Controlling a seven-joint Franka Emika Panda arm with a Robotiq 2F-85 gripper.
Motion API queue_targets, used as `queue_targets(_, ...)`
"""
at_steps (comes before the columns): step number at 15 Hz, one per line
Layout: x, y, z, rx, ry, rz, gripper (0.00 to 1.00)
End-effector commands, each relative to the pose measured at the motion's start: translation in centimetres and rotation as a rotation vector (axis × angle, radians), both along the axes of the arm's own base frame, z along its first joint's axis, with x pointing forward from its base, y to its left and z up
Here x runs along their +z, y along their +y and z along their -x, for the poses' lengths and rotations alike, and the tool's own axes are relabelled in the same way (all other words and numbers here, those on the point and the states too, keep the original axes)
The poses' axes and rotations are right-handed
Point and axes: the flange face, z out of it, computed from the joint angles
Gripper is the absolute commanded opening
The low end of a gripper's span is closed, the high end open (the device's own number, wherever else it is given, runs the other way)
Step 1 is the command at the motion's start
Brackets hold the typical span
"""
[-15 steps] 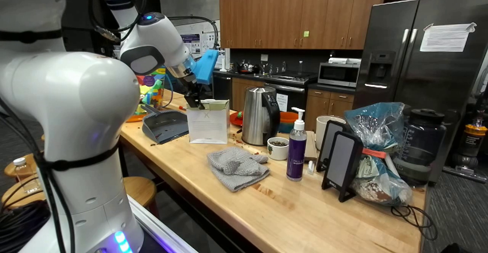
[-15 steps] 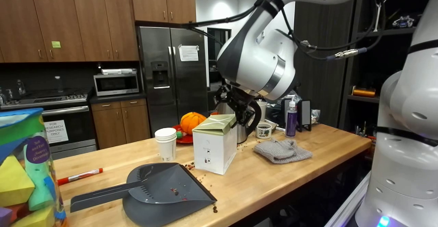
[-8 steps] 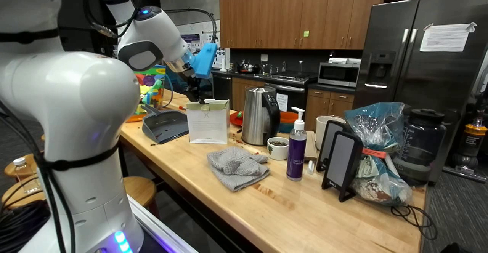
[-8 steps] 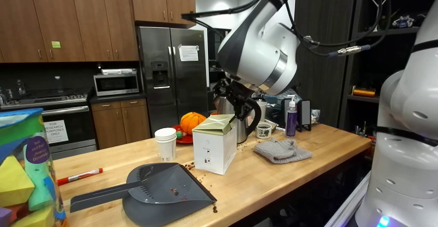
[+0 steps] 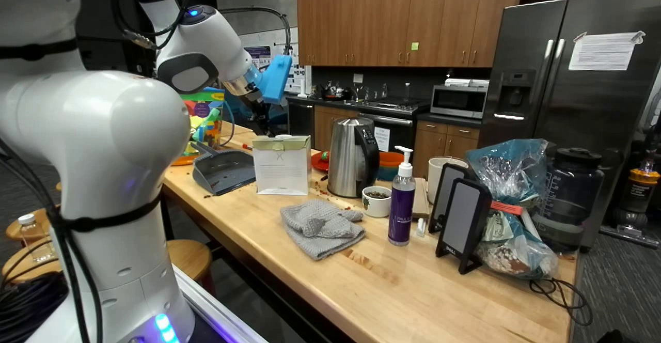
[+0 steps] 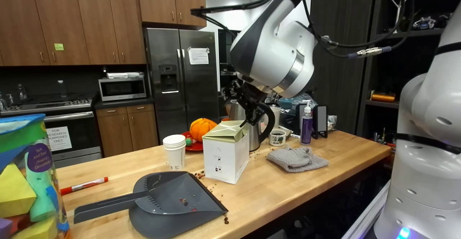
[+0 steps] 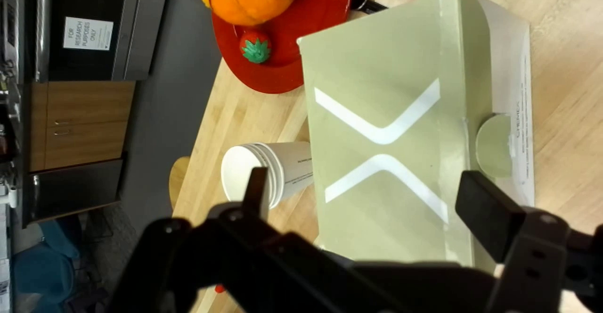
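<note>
Pincer point(image 7: 372, 202) spread wide, right by the green lid point(image 7: 377, 58) of a white box point(image 6: 220, 159) on the desk point(image 6: 266, 195)
Wrist view gets the paper cups point(image 7: 238, 174) nearby; in an exterior view the box point(image 5: 281, 172) mostly hides them. Gray towel point(image 6: 297, 158) and purple pump bottle point(image 6: 306, 128) only turn up in both exterior views.

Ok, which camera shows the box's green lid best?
The wrist view: the green lid shows nearly face-on, its white marking uncovered, though the gripper hides part. In an exterior view its top looks foreshortened; in an exterior view mainly the front flap shows.
</note>
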Motion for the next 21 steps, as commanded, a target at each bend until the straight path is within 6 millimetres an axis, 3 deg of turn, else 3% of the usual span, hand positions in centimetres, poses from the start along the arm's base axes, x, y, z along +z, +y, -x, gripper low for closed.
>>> queue_targets(1,-0.2,0.0,0.1,-0.005,0.008,-0.005,1.00)
queue_targets(17,-0.7,0.0,-0.1,0.006,0.028,-0.005,1.00)
queue_targets(21,-1.7,0.2,-0.4,0.047,0.070,-0.001,1.00)
